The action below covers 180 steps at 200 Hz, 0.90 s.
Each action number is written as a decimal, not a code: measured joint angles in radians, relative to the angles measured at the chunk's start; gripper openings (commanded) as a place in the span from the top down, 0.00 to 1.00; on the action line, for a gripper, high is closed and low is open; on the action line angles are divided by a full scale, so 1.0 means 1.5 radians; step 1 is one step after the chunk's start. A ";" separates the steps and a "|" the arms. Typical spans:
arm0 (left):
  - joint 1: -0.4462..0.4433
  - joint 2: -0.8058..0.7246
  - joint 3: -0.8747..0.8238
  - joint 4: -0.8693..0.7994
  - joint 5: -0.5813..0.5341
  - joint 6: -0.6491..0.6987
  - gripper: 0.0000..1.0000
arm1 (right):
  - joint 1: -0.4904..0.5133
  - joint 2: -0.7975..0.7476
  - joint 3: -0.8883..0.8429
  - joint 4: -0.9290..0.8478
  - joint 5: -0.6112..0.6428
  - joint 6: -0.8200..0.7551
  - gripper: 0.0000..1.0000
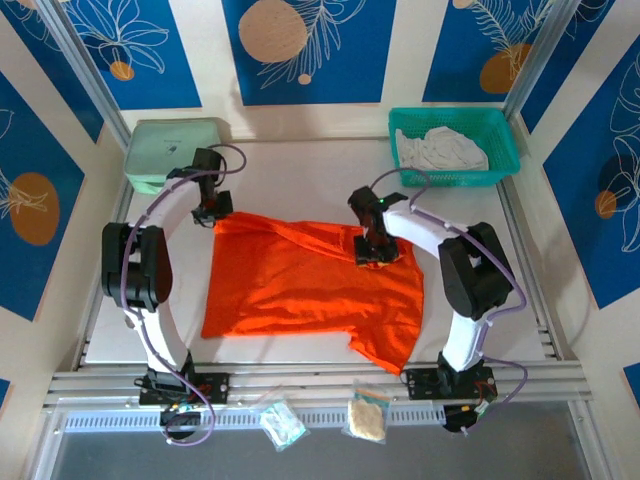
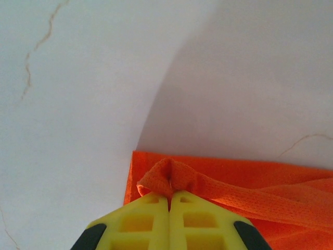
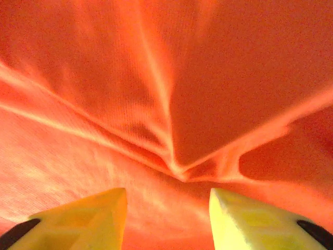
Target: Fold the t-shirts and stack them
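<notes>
Mostly flat, the orange tee (image 1: 300, 285) lies spread on the table (image 1: 300, 170) between the arms. At its far left corner the left gripper (image 2: 169, 197) has its fingers pressed together on a bunched tip of cloth. The right gripper (image 3: 167, 194) stands over the tee's far right part, fingers spread, with a creased peak of cloth just ahead of the gap, not pinched. A white tee (image 1: 445, 150) lies in the basket (image 1: 455, 178).

White arms (image 1: 165, 335), black joints, purple cables; yellow recessed fingers (image 2: 138, 224), black patches behind
</notes>
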 measured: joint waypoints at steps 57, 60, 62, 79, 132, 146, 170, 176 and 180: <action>0.000 -0.032 -0.063 0.022 -0.001 -0.012 1.00 | -0.041 -0.082 0.049 -0.025 0.025 0.029 0.48; 0.000 -0.034 -0.064 0.023 -0.001 -0.012 1.00 | -0.048 -0.089 0.056 -0.025 0.025 0.030 0.49; 0.000 -0.036 -0.064 0.024 -0.001 -0.013 1.00 | -0.051 -0.091 0.058 -0.024 0.025 0.028 0.49; 0.000 -0.046 -0.065 0.032 0.000 -0.016 1.00 | -0.092 -0.105 0.087 -0.016 0.014 0.012 0.53; 0.000 -0.048 -0.066 0.044 0.007 -0.018 1.00 | -0.168 0.031 0.146 0.020 -0.051 -0.068 0.58; 0.000 -0.048 -0.066 0.045 0.007 -0.018 1.00 | -0.174 0.069 0.157 0.023 -0.059 -0.083 0.57; 0.000 -0.048 -0.066 0.047 0.007 -0.018 1.00 | -0.183 0.105 0.163 0.025 -0.067 -0.100 0.49; 0.000 -0.048 -0.066 0.047 0.007 -0.018 1.00 | -0.185 0.108 0.163 0.025 -0.069 -0.103 0.48; 0.000 -0.048 -0.066 0.047 0.007 -0.018 1.00 | -0.187 0.110 0.163 0.025 -0.070 -0.105 0.47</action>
